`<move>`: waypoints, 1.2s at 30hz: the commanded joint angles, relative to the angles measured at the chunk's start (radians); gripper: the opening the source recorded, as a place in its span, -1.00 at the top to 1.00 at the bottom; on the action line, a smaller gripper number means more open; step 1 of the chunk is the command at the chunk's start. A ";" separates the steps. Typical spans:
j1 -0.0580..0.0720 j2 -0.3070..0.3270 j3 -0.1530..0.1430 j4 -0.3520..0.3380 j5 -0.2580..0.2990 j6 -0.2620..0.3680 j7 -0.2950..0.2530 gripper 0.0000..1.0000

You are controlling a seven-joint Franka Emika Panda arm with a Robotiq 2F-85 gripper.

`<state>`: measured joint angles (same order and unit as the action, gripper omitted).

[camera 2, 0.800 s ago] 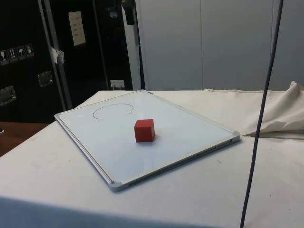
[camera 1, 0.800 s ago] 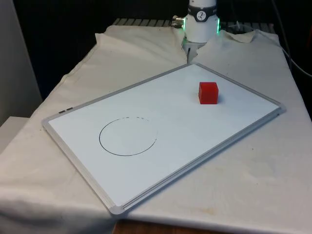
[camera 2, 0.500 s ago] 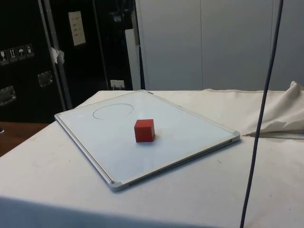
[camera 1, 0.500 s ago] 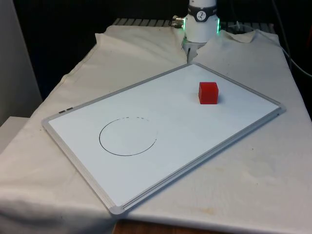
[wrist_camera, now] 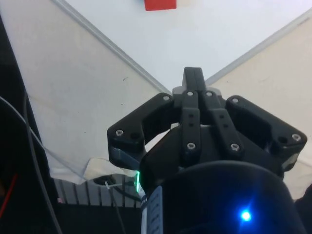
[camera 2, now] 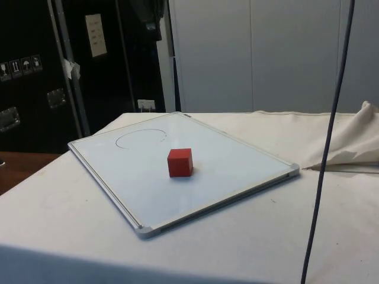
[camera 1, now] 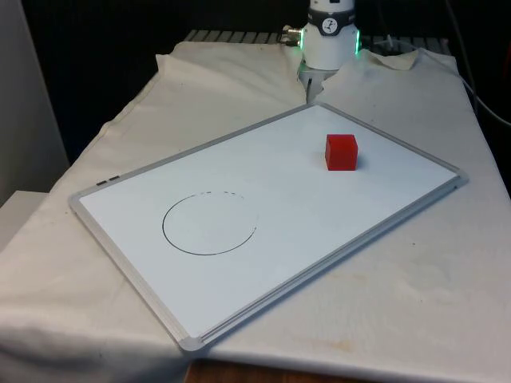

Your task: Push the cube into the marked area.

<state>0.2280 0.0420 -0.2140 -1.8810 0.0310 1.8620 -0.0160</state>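
Observation:
A red cube [camera 1: 341, 152] sits on the white board [camera 1: 319, 207], towards the front view's right and the far end. It also shows in the side view as the red cube [camera 2: 180, 163] on the board [camera 2: 136, 171]. The marked area is a thin drawn circle [camera 1: 210, 223] on the board's near left part, and the circle [camera 2: 141, 138] has nothing in it. In the wrist view my gripper [wrist_camera: 193, 73] hangs high over the board's corner [wrist_camera: 219, 29], fingers shut together and holding nothing. The cube [wrist_camera: 160, 4] lies well beyond the fingertips.
The board lies at an angle on the white cloth [camera 1: 415, 287]. The robot's base [camera 1: 330, 36] stands at the far end behind the board's corner. A dark cable [camera 2: 323, 160] hangs down at the side view's right. Folded cloth [camera 2: 349, 145] bunches near it.
The cube and the board have not moved. A dark shape at the top of the side view has shifted slightly.

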 commanded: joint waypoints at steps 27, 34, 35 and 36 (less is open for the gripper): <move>0.002 -0.053 0.111 -0.261 0.005 0.307 0.096 0.99; 0.002 -0.038 0.121 -0.310 0.014 0.365 0.097 0.99; 0.002 -0.035 0.123 -0.317 0.015 0.375 0.097 0.99; 0.002 -0.032 0.124 -0.324 0.016 0.383 0.097 0.99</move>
<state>0.2280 0.0080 -0.0910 -2.1990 0.0410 2.2300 0.0780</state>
